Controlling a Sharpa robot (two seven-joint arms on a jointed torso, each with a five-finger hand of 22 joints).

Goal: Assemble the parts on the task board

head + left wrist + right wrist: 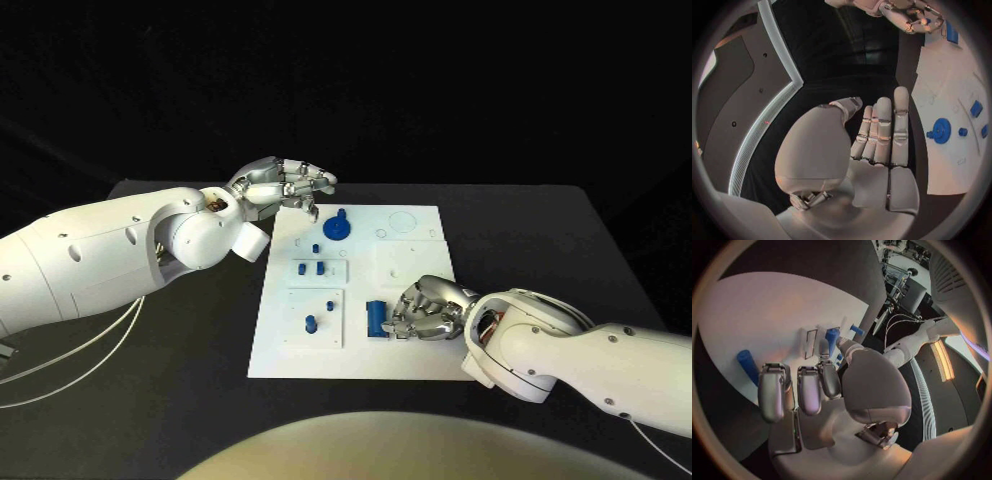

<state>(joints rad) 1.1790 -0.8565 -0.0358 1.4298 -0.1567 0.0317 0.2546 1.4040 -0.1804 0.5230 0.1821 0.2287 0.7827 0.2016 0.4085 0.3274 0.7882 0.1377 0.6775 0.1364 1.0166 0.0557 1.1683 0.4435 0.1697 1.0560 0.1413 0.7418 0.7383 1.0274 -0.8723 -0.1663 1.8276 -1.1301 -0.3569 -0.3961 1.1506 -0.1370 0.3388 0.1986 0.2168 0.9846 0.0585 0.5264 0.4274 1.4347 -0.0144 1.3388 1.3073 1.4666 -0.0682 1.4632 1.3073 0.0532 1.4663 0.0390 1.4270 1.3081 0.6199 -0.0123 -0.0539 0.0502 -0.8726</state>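
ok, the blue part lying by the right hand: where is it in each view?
Head view: the blue part lies on the board, on its near half, beside the right hand's fingertips.
Left wrist view: the part is at the board's far end, beside the right hand.
Right wrist view: the part lies on the board just past the hand's own fingertips.
Shared landmark: the right hand.

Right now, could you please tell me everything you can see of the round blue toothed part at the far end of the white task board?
The round blue gear-like part sits on the white task board near its far edge. It looks like matte plastic: a toothed disc with a short post at its centre, as the left wrist view shows. It seems to lie flat. The left hand hovers close beside it without touching it, fingers held straight together.
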